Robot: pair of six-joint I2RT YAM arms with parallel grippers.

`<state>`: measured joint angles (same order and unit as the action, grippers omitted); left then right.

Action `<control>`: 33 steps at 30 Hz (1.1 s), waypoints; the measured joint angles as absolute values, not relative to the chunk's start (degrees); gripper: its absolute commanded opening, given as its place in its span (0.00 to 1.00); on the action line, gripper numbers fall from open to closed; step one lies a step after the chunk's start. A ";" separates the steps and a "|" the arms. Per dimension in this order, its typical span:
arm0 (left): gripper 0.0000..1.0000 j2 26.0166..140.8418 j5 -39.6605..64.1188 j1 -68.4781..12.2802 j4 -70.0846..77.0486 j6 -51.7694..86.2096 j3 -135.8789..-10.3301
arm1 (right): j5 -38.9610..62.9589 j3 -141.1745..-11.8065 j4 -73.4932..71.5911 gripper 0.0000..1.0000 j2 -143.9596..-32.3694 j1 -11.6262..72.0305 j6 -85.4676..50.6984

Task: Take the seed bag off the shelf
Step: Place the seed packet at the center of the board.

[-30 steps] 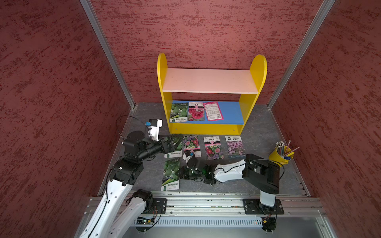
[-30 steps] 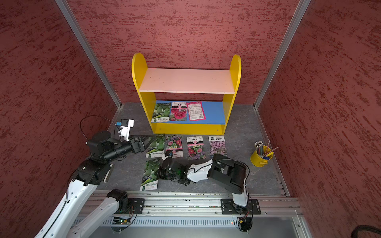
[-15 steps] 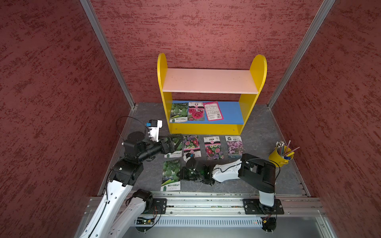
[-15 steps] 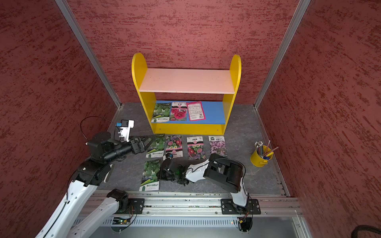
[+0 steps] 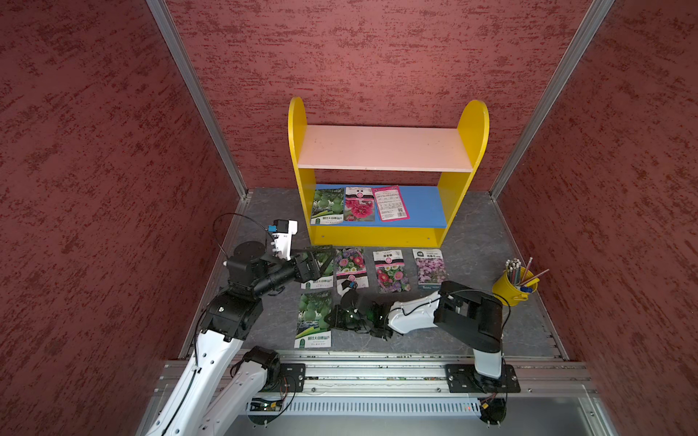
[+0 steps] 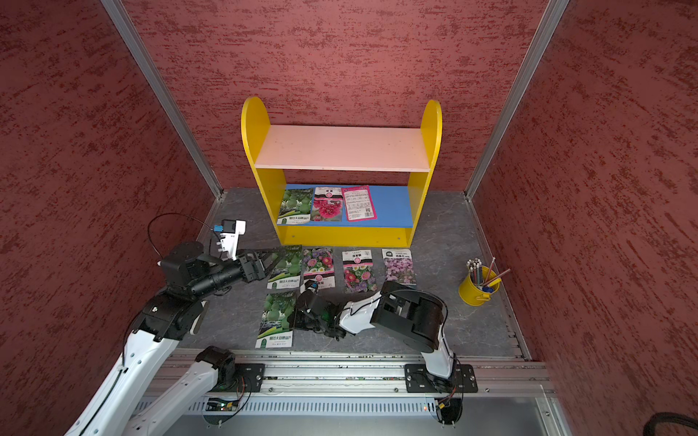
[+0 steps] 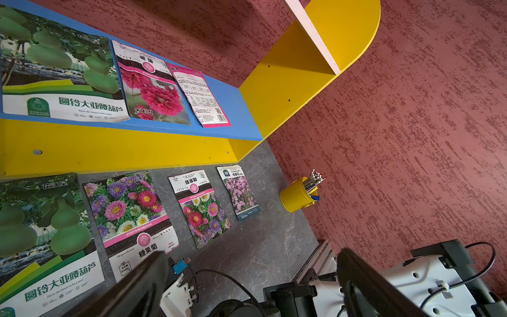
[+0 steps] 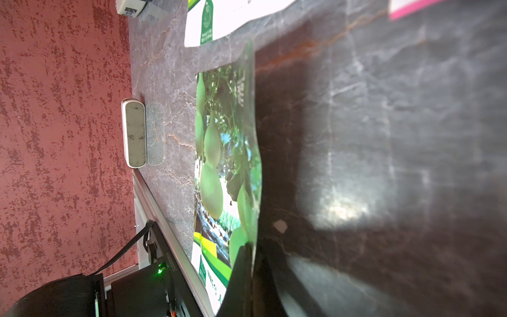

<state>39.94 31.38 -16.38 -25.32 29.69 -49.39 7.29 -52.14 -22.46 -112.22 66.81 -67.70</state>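
Both top views: left gripper [image 5: 326,262] spread wide, just in front of the shelf [image 5: 474,124]. Three seed bags lie flat on the blue lower board beyond it: shelf gourd bag [image 5: 327,207] nearest the gripper, red-flower bag [image 5: 359,204] next, pink bag [image 5: 391,203] farthest. Right gripper [image 5: 332,319] is well back from the shelf, jaws pressed together, tips at the front gourd bag [image 5: 314,321] on the floor [image 5: 472,321]. Left wrist: fingers [image 7: 137,288] wide apart, all three shelf bags ahead, none touched. Right wrist: closed tips meet that floor bag's rippled edge. View is blurred, so I can't tell whether they pinch it or only touch it.
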 measured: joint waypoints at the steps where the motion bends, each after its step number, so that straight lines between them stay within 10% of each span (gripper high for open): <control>1: 1.00 39.94 31.38 -16.38 -25.32 29.69 -49.34 | 7.29 -52.14 -22.46 0.07 -112.33 66.81 -67.77; 33: 1.00 39.81 31.38 -16.38 -24.77 29.74 -47.70 | 1.96 -44.80 -18.70 0.44 -103.35 66.63 -64.95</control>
